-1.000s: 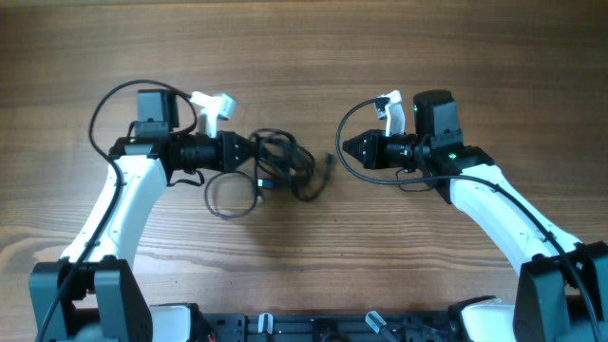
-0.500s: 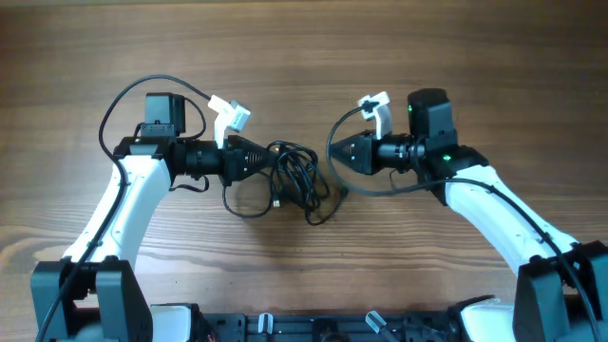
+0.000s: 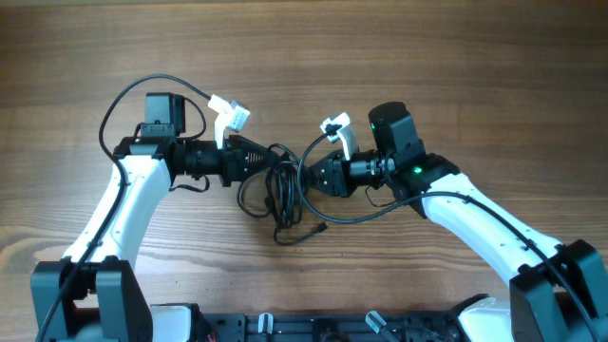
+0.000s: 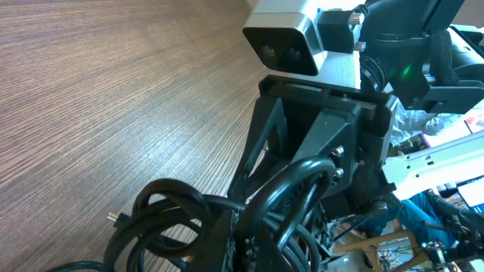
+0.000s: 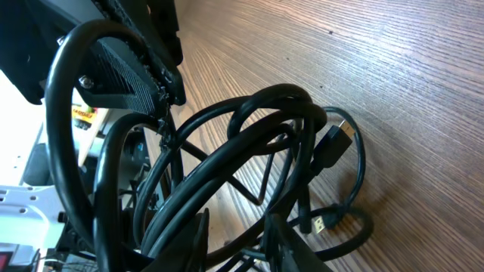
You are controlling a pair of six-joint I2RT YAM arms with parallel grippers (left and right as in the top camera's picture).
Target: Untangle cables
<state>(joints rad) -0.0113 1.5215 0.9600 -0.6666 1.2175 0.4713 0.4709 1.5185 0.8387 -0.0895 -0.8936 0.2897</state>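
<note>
The cables (image 3: 282,195) are one knotted black bundle held above the wooden table, between my two grippers. My left gripper (image 3: 264,159) is shut on the bundle's left upper side; in the left wrist view its jaws (image 4: 302,249) clamp several strands of the cables (image 4: 174,219). My right gripper (image 3: 313,176) has reached the bundle's right side. In the right wrist view its fingers (image 5: 238,242) are apart, with strands of the cables (image 5: 265,128) crossing between them. Loose plug ends (image 5: 340,136) hang above the table.
The wooden table (image 3: 427,66) stretches all round the bundle. One cable tail with a plug (image 3: 321,227) trails toward the front. Thick black arm wires loop at each wrist (image 3: 123,95). The arm bases stand at the front edge (image 3: 85,294).
My right gripper has moved left, from apart from the bundle into its right side. My left gripper has moved a little to the right, and the loops have bunched up and dropped toward the front.
</note>
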